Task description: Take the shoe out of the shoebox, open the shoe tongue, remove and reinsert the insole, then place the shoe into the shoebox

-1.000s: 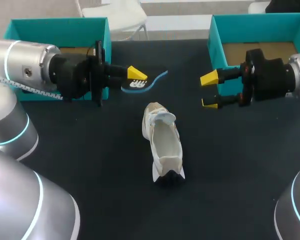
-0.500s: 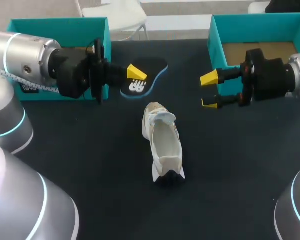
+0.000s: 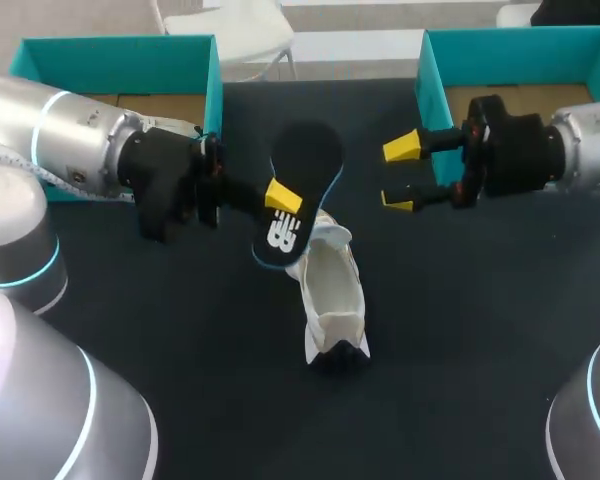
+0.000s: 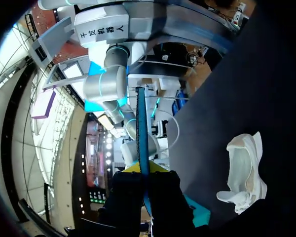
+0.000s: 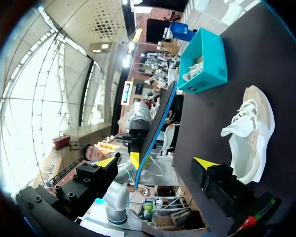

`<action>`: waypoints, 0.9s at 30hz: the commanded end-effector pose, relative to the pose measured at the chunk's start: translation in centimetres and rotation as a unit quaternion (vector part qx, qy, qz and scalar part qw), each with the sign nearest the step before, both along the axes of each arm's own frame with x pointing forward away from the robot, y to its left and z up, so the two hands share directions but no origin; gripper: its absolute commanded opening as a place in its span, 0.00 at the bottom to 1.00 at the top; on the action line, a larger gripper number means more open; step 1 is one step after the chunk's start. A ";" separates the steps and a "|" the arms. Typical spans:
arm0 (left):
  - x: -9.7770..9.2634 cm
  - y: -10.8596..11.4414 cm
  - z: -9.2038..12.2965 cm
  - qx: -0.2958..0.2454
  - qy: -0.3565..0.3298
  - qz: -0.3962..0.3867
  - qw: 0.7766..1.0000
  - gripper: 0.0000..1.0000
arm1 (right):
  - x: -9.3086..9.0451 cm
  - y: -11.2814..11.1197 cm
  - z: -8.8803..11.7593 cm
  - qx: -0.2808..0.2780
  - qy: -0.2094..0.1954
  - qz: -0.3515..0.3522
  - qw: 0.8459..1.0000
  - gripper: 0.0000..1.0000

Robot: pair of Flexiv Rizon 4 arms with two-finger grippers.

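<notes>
I count one white shoe (image 3: 328, 290) lying mid-table (image 3: 460, 330), one black insole (image 3: 305, 160) pinched in my left gripper (image 3: 280, 200) and held high over the shoe's far end, covering part of it from above, two teal boxes (image 3: 120, 50) (image 3: 520, 42) at the far corners, and my right gripper (image 3: 400, 175) spread, empty, near the right box.

The white low-top sneaker (image 3: 330, 290) is standing on its sole at the table's centre, with its tongue lying open and its interior showing. The flat black insole (image 3: 305, 160), blue-edged and bearing a white logo, is hanging tilted high above the sneaker's tongue end. The left gripper (image 3: 280, 200) is clamping it near the logo. The left teal shoebox (image 3: 120, 62) and the right teal shoebox (image 3: 520, 52) are sitting open at the far corners, well apart from the sneaker.
</notes>
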State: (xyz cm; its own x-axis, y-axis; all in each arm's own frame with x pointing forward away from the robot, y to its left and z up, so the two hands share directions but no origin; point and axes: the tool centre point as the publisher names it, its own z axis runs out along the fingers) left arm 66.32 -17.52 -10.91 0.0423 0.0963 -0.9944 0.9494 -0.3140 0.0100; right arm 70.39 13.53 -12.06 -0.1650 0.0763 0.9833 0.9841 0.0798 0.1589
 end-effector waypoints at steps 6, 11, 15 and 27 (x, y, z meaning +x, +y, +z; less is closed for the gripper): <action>0.8 -3.1 -1.6 -0.011 -0.035 0.029 0.999 0.00 | 2.3 3.9 -1.1 0.016 0.009 0.026 0.999 0.95; 0.9 -3.9 -1.7 -0.010 -0.047 0.061 0.997 0.00 | 2.6 4.6 -1.2 0.023 0.011 0.026 0.999 0.68; 0.8 -4.1 -1.8 -0.004 -0.055 0.075 0.996 0.00 | 2.6 4.5 -1.2 0.022 0.017 0.020 0.999 0.50; 0.7 -3.7 -2.4 0.004 -0.050 0.093 0.994 0.00 | 3.0 4.2 -1.2 0.022 0.019 0.018 0.999 0.00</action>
State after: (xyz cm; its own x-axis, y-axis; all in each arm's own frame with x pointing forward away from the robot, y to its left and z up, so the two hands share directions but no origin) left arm 67.51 -21.30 -13.24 0.1197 0.1212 -0.9854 0.9843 -0.1442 0.1019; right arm 73.24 17.60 -13.10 -0.1288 0.0312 0.9912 0.9864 0.1071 0.1248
